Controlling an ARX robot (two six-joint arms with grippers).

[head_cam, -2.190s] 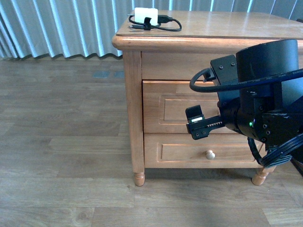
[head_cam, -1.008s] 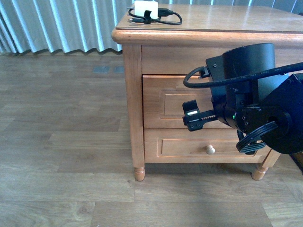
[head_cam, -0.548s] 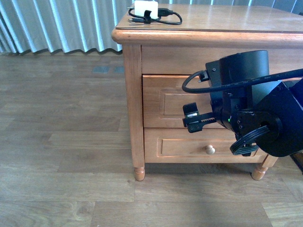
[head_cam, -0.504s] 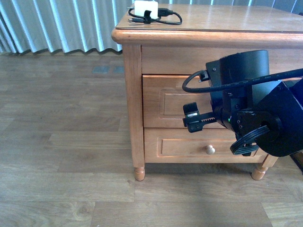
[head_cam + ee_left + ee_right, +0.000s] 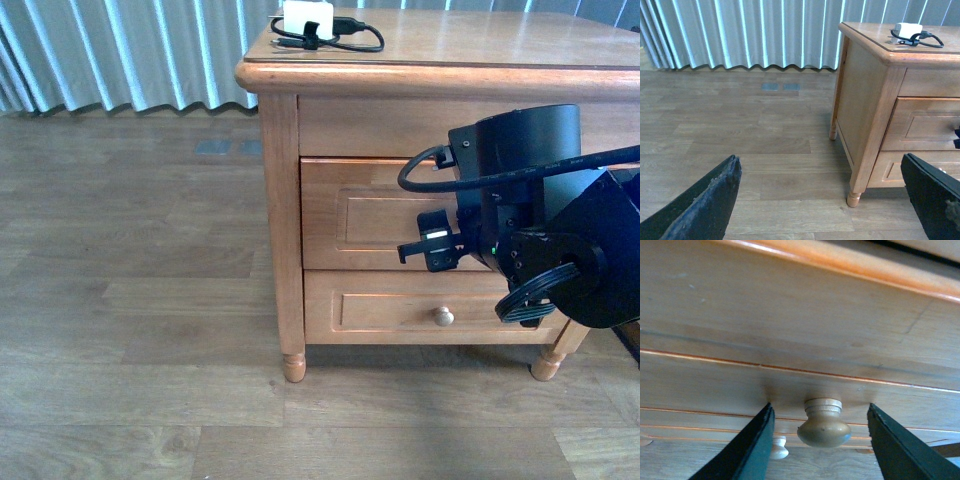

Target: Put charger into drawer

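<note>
The charger (image 5: 308, 22), a white block with a black cable looped beside it, lies on the nightstand's top near its far left corner; the left wrist view also shows the charger (image 5: 908, 31). The upper drawer (image 5: 355, 215) is closed. My right gripper (image 5: 432, 247) is up against its front, open, with the round pale knob (image 5: 823, 425) between its two fingers and gaps on both sides. My left gripper (image 5: 820, 160) hangs open over the floor, left of the nightstand, with nothing in it.
The shorter lower drawer (image 5: 390, 310) with its small knob (image 5: 442, 317) is closed beneath. The nightstand (image 5: 867, 85) stands on turned feet on a wooden floor (image 5: 130, 300), with a pleated curtain (image 5: 740, 30) behind.
My right gripper has narrowed its fingers and moved in round the knob. The charger and the drawers have not moved.
</note>
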